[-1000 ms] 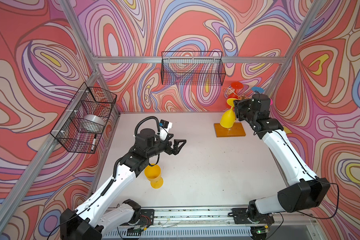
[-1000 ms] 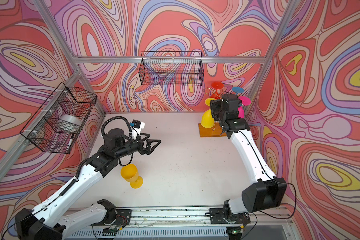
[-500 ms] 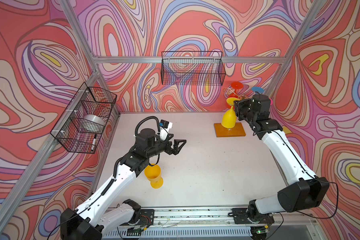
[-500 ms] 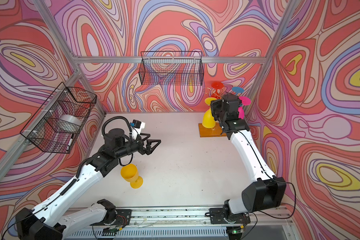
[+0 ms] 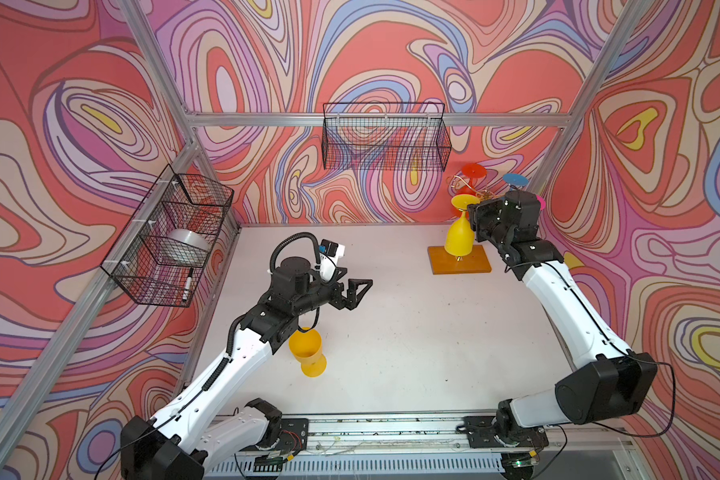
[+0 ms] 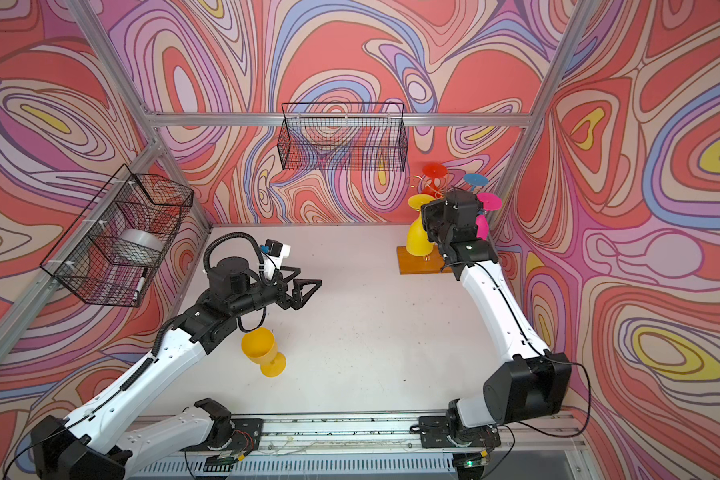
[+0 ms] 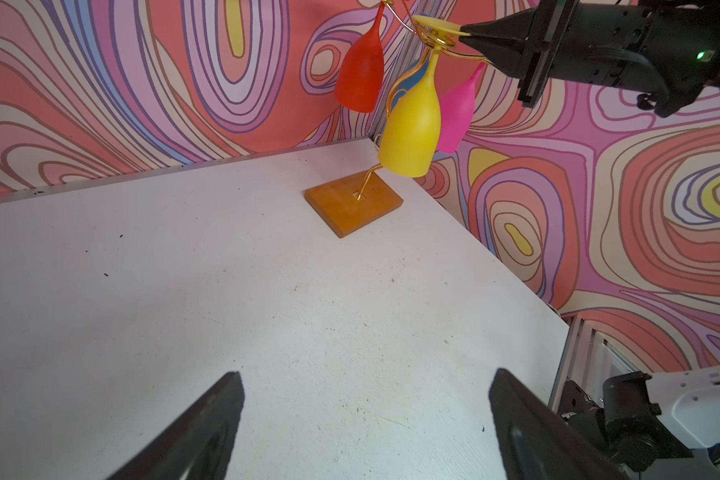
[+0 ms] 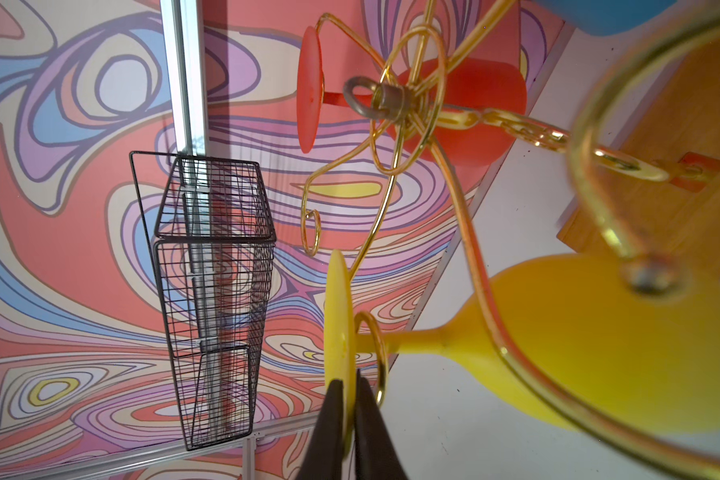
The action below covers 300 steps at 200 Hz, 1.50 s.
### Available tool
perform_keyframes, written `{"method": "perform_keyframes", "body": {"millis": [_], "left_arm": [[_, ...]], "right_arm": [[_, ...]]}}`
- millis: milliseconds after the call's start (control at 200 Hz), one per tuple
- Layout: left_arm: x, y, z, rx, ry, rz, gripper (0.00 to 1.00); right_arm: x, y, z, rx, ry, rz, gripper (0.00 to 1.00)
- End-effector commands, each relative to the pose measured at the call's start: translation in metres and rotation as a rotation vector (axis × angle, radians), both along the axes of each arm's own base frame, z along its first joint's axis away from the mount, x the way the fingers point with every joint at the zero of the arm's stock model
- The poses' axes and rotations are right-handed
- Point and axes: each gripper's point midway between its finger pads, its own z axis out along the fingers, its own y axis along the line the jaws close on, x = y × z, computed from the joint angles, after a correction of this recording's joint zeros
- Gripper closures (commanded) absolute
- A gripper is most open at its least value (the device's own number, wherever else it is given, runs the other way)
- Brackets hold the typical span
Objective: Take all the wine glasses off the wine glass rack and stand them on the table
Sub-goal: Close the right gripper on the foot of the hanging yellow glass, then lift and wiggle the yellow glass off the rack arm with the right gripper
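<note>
No text, label, brand mark or number can be read anywhere in these views; any print on the arms (image 5: 566, 307) is too small to tell.

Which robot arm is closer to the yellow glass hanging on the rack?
Right. The right end effector is shut on the foot of the hanging yellow glass, at the rack. The left end effector hangs open over the table's middle, well away from it.
</note>
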Motion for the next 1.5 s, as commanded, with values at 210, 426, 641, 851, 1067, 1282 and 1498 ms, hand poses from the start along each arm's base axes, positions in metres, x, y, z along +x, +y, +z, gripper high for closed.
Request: {"method": "perform_keyframes", "body": {"millis": [210,426,641,851,1067,1282,1498], "left_arm": [[0.000,-0.002,0.007,-0.002,-0.036,-0.011,0.08],[-0.001,-0.004,0.007,-0.005,-0.038,-0.027,0.08],[-0.002,-0.005,0.007,-0.007,-0.038,-0.036,0.08],[-0.002,-0.006,0.007,-0.008,-0.035,-0.037,0.08],[-0.003,-0.006,0.007,-0.007,-0.039,-0.039,0.08],[-0.004,-0.006,0.008,-0.009,-0.039,-0.043,0.07],[-0.004,-0.006,0.008,-0.009,-0.040,-0.046,0.07]], "right_arm": [[-0.004,-0.004,0.002,-0.007,-0.020,-0.006,0.99],[-0.008,-0.003,0.008,-0.008,-0.036,0.007,1.00],[-0.014,-0.002,0.016,-0.014,-0.053,0.017,1.00],[-0.019,-0.001,0.013,-0.014,-0.051,0.029,1.00],[-0.025,0.001,0.016,-0.030,-0.057,0.043,1.00],[-0.028,0.005,0.013,-0.043,-0.054,0.076,1.00],[-0.028,0.011,0.014,-0.039,-0.065,0.111,1.00]]}}
